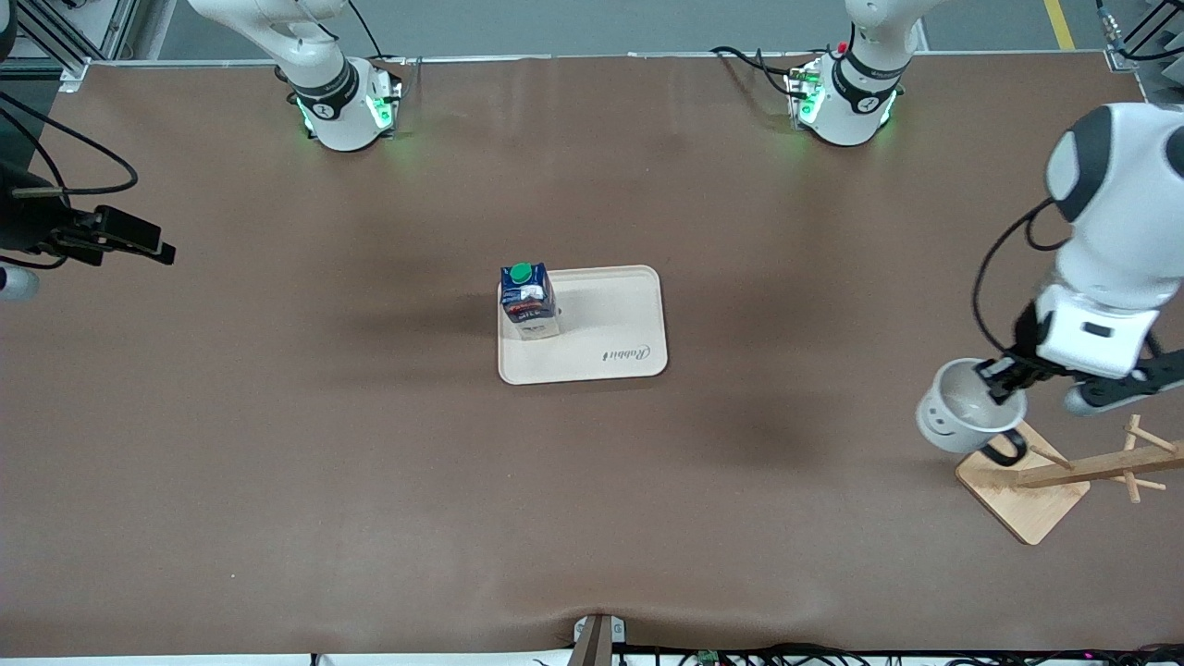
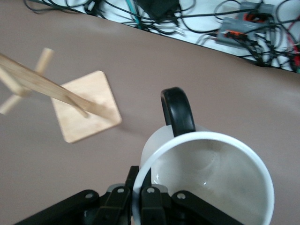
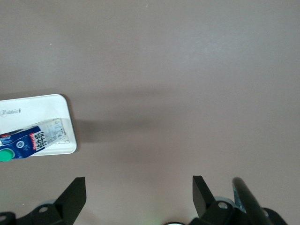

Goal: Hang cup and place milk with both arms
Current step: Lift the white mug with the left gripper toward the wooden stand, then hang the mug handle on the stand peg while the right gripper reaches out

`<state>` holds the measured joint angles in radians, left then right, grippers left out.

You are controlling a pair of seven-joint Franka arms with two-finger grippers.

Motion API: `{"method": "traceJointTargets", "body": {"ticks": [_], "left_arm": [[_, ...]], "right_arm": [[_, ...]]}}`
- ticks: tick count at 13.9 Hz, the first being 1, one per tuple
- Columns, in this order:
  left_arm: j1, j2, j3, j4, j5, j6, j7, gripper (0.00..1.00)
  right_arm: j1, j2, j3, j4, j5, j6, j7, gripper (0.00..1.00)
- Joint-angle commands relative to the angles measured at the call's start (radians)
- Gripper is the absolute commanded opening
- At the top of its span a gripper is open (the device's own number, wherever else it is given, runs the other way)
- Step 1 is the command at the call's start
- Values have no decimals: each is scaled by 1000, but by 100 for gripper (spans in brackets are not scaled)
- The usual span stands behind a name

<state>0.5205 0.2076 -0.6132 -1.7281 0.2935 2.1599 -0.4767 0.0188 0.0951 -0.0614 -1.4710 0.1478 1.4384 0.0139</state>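
Note:
The white cup with a black smiley face and black loop handle hangs tilted in the air, gripped by its rim. My left gripper is shut on that rim, high above the table. In the left wrist view my left gripper pinches the cup, whose handle points toward the rack. The dark-blue milk carton with a green cap stands upright on the tray. My right gripper waits open and empty over the table at the right arm's end. The right wrist view shows my right gripper empty, with the milk apart from it.
The rack's slanted wooden stem with pegs rises from its base near the table edge at the left arm's end. Cables and a power strip lie off the table edge nearest the front camera. Brown table lies bare around the tray.

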Motion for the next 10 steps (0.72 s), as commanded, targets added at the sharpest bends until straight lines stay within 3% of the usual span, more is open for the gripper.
{"method": "traceJointTargets", "body": {"ticks": [1, 5, 6, 10], "left_arm": [[97, -31, -14, -53, -5, 63, 151, 0], [194, -37, -14, -82, -97, 90, 445, 0], [225, -37, -14, -80, -144, 107, 523, 0], [262, -56, -11, -85, -220, 124, 656, 0]], "right_arm": [[42, 34, 0, 0, 35, -9, 1, 100], [144, 49, -2, 3, 35, 13, 3, 100], [159, 93, -2, 3, 33, 55, 0, 100], [174, 126, 0, 2, 32, 157, -52, 100]]}}
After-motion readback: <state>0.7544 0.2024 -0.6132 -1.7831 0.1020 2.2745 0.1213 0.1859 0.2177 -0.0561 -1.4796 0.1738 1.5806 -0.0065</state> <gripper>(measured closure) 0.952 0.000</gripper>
